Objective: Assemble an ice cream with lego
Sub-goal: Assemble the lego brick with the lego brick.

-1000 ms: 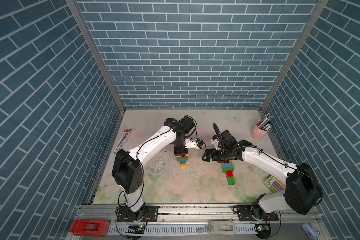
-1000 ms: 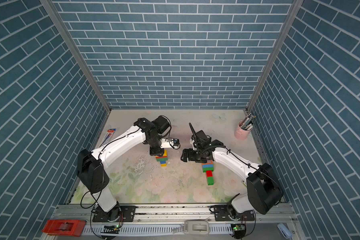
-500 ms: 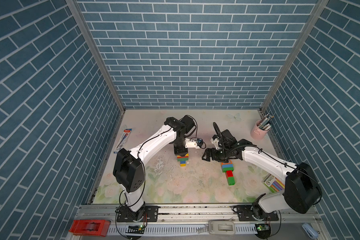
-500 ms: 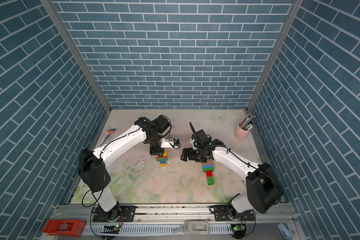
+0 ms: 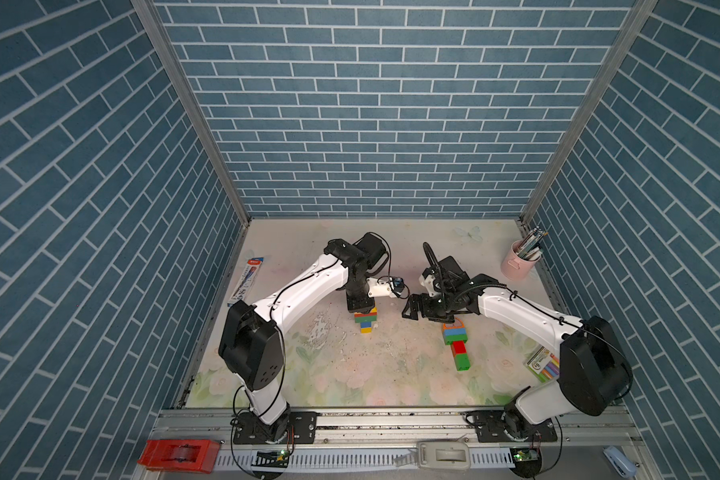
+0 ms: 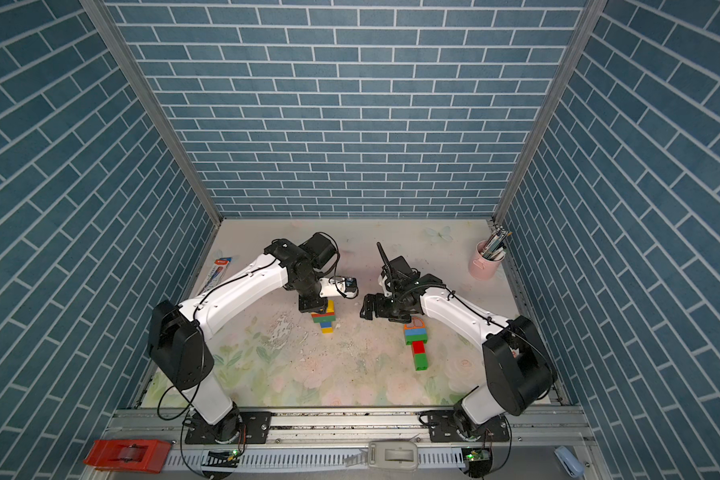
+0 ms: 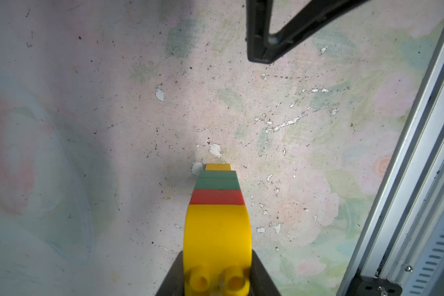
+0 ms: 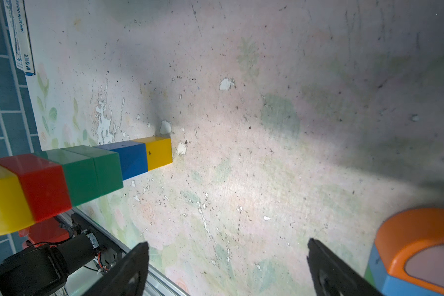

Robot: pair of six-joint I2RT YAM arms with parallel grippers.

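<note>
The left claw (image 7: 217, 276) is pinching the rounded yellow plastic brick (image 7: 217, 238) that is capping an upright tower of chunky lego bricks (image 5: 366, 322), its dark fingers (image 7: 263, 278) pressing on the two sides of that brick just beside the studs. Below the yellow cap the tower is running red, then two green bricks, then blue, then a small yellow brick, which is resting on the worn floral desk (image 5: 350, 374) near its middle. In both top views the tower is standing straight under the left wrist. The right claw (image 8: 228, 269) is hanging low over the desk with its jaws spread wide and nothing between them. It is sitting just beside the rounded orange end of a second lego stack (image 5: 456, 345). This stack is lying flat on the desk and running from orange through blue, green and red to a green brick nearest the front rail; I cannot tell whether the claw is touching it. A pink cup of pens (image 5: 520, 266) is standing in the far right corner. A pack of coloured markers (image 5: 543, 365) is lying near the right arm's base, and a long narrow pen box (image 5: 248, 278) is lying along the left edge.
</note>
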